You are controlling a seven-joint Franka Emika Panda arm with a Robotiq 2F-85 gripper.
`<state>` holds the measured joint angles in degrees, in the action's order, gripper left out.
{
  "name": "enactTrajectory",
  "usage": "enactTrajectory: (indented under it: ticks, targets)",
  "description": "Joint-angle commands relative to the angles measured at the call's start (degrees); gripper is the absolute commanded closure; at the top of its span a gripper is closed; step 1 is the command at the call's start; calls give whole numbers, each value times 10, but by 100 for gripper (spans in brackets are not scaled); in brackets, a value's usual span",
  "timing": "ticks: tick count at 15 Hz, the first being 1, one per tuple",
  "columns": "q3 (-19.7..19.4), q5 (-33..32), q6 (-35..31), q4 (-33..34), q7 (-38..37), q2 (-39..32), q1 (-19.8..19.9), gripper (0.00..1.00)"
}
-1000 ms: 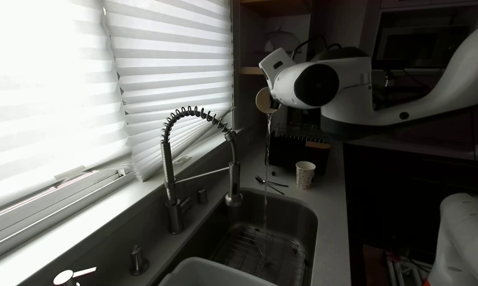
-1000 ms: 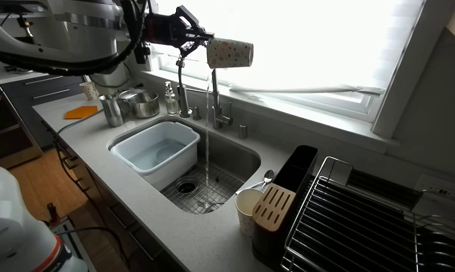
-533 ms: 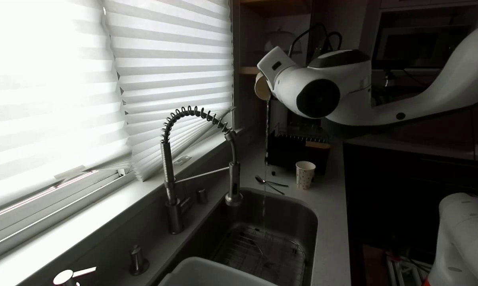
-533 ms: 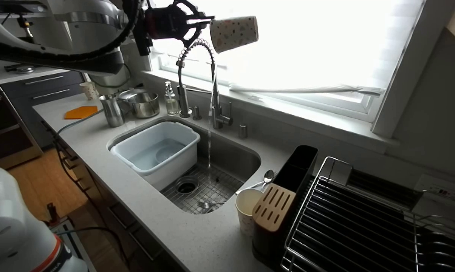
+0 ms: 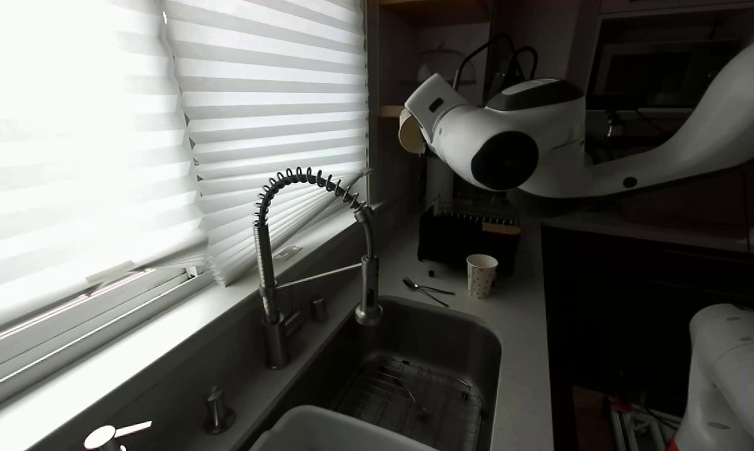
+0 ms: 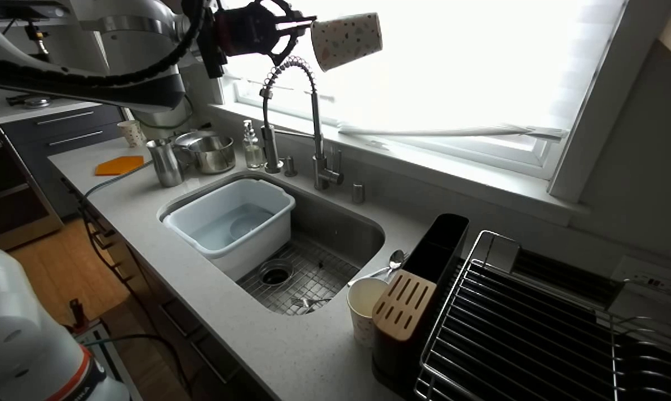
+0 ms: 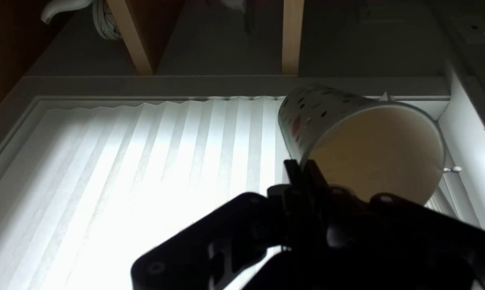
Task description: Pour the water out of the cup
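A speckled paper cup (image 6: 346,42) is held high above the sink, lying on its side with its mouth facing back to the gripper and angled downward. In the wrist view the cup (image 7: 377,149) shows a pale tan inside with no liquid visible. My gripper (image 7: 301,166) is shut on its rim, one finger inside the wall and one outside. The same cup (image 5: 411,133) is partly covered by the arm's wrist in an exterior view. The water is out of view: no clear stream hangs below the cup.
Below is the steel sink (image 6: 341,228) with a white tub (image 6: 263,242) in its far part. A spring faucet (image 5: 270,269) rises beside the window blinds (image 5: 277,113). Another speckled cup (image 6: 363,312), a black utensil holder (image 6: 447,239) and a dish rack (image 6: 514,323) stand on the counter.
The stream that fell from the cup into the sink thinned and is gone now. The gripper has lifted the cup, and its mouth tips further down.
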<state>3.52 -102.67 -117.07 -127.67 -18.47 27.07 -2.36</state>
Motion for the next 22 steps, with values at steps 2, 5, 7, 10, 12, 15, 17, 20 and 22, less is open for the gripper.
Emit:
enactTrajectory:
  ticks: [2,5,7,10,12,15,17,20,22]
  targets:
    - [-15,134,29,0,9,2,-28,99]
    - [-18,238,47,11,19,6,-33,99]
    - [-21,303,58,16,29,12,-31,99]
    - [-29,396,81,15,46,28,-24,99]
    - [-38,452,99,5,51,44,-18,99]
    - [-52,524,129,-16,48,67,-3,99]
    - [-63,568,147,-25,41,77,10,99]
    - [-54,577,148,-11,43,63,30,95]
    - [-58,597,151,-18,42,68,40,95]
